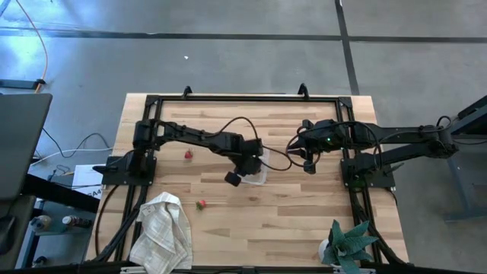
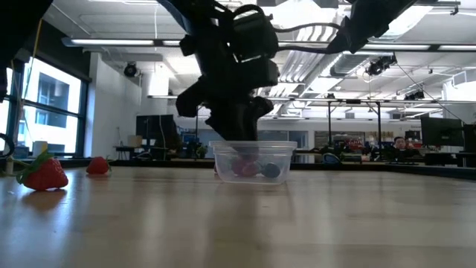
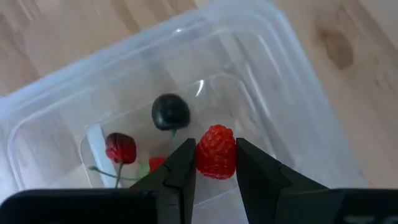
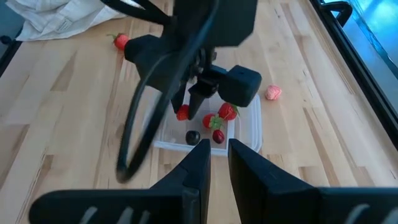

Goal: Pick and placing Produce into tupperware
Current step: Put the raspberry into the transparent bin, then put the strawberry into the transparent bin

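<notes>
Left wrist view shows the left end effector (image 3: 214,171) poised over the small clear rectangular plastic tupperware (image 3: 292,81), its two dark fingers (image 3: 180,168) closed narrowly on a bumpy red raspberry-like piece of produce (image 3: 216,151). Inside the container lie a dark round berry (image 3: 170,112) and a glossy red cherry with a stem (image 3: 120,147).

From above, the tupperware (image 1: 259,176) sits near the middle of the light wooden slatted desk (image 1: 289,221), under the left arm's wrist. Two pieces of produce lie on the desk outside it: a red strawberry (image 1: 202,204) near the crumpled white cloth towel (image 1: 161,228), and a small red piece (image 1: 189,154) beside the left arm. A pale pink piece (image 4: 272,93) also lies on the desk just beside the container.

At the desk's right side, the right end effector (image 4: 214,155) hangs above the surface, near the tupperware, its fingers narrow and holding nothing. A teal leafy plant (image 1: 348,242) stands at the desk's corner.
</notes>
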`<action>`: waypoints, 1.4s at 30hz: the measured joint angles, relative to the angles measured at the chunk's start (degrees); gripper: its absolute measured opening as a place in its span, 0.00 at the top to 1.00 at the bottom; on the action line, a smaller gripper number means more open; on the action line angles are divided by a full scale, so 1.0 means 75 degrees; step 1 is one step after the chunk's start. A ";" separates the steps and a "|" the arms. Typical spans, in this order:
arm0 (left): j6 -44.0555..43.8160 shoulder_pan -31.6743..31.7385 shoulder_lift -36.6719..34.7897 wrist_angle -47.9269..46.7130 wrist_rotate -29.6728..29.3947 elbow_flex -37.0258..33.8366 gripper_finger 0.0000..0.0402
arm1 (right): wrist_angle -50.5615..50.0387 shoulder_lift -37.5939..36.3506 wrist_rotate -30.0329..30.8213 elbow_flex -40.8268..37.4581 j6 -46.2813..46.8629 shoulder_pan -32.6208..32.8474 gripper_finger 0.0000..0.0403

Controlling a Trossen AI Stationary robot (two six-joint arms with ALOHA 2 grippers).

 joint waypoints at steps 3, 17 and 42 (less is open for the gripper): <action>0.0051 0.0005 0.0142 -0.0056 -0.0025 0.0185 0.78 | -0.0011 0.0000 0.0000 0.0000 0.0000 0.0001 0.88; 0.0240 0.0002 0.0155 -0.0296 -0.0023 0.0210 0.78 | -0.0002 -0.0003 0.0000 0.0000 0.0002 0.0002 0.88; -0.0107 0.0005 -0.0394 -0.0695 0.0071 0.0207 0.65 | 0.0001 -0.0003 0.0000 0.0000 -0.0005 -0.0001 0.88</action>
